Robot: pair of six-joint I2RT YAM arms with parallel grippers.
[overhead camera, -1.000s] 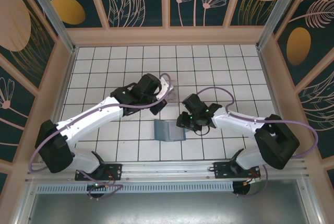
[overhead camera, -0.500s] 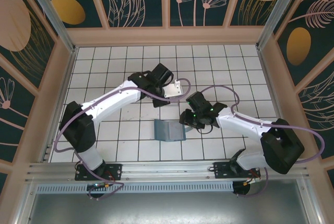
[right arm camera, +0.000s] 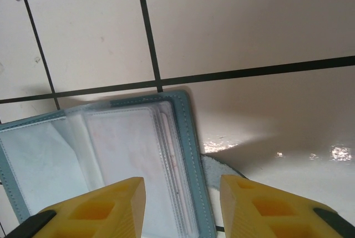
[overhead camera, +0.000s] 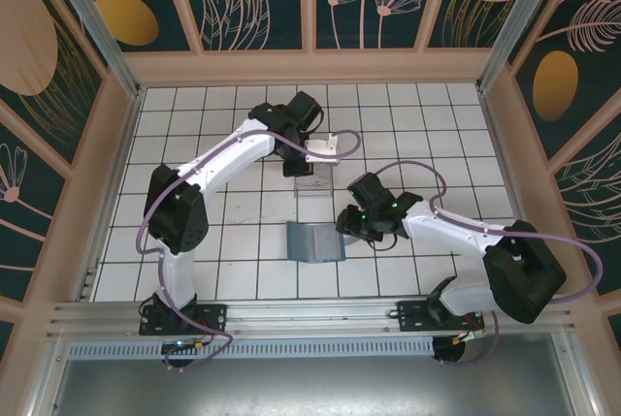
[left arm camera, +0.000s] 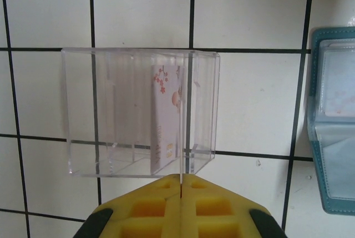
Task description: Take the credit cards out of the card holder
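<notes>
Right now the left gripper (left arm camera: pixel 181 178) is seen with its yellow fingers pressed tight together. A thin edge, judged to be a credit card (left arm camera: pixel 181 155) seen edge-on, is pinched between them, though this cannot be told for sure. It is held by the clear box (left arm camera: pixel 89 110), which is set just past the far side of the card holder (overhead camera: pixel 315 241). A flowered card (left arm camera: pixel 166 116) is already stood upright inside that box. If the pinched card is let go a little off line, the box wall could be hit and the card dropped on the tiles (left arm camera: pixel 249 110). The light box could also be knocked over. The right gripper (right arm camera: pixel 183 185) is held with its fingers spread apart and nothing between them, just over the right leaf of the card holder. Pale card edges can be made out there in the clear pockets. The card holder is not pressed down by anything, so it could be dragged or lifted whole if a pocket is caught along with a card. A thin card could also be lost from the pads.
</notes>
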